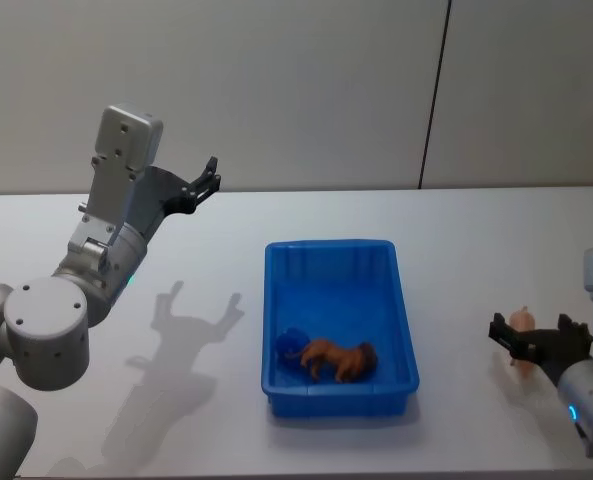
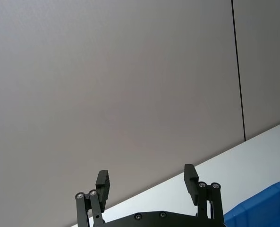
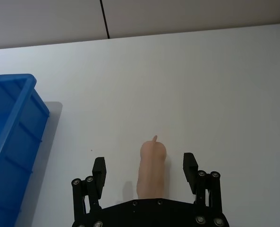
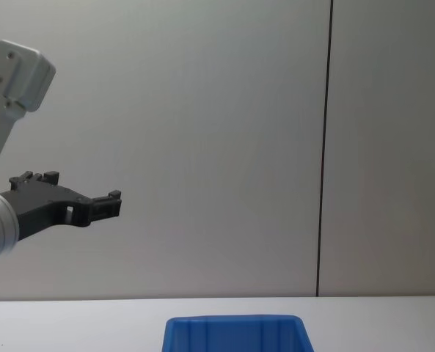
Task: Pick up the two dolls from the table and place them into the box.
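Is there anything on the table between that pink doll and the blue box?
Nothing: in the right wrist view, bare white table runs from the pink doll, lying between the open right gripper's fingers, to the blue box. The head view agrees.
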### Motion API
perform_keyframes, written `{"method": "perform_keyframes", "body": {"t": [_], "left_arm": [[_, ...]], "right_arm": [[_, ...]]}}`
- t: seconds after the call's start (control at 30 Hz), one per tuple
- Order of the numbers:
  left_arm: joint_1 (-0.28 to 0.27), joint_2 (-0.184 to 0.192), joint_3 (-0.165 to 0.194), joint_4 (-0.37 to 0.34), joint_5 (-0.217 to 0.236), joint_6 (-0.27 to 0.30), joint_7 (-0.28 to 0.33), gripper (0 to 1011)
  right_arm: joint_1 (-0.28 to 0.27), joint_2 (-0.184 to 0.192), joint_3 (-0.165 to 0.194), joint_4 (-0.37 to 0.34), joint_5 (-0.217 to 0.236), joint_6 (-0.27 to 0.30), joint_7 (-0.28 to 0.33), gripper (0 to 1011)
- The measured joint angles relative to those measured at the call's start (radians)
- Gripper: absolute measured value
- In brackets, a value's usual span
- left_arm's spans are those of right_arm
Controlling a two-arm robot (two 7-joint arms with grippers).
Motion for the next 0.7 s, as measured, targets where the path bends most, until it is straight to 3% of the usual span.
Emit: {"method": "perform_keyframes", "body": {"t": [0.43,0.7], "left_arm": [[0.000,0.000,0.000,0.000,0.000,0.000,0.000,1001],[0.000,0.000,0.000,0.000,0.000,0.000,0.000,1001]], "right_arm": [[0.067,-0.037,0.001,0.098,0.022,0.014,0.012,998],[0.100,-0.054,0.005,0.143,0.031,0.032,0.010,812]]}}
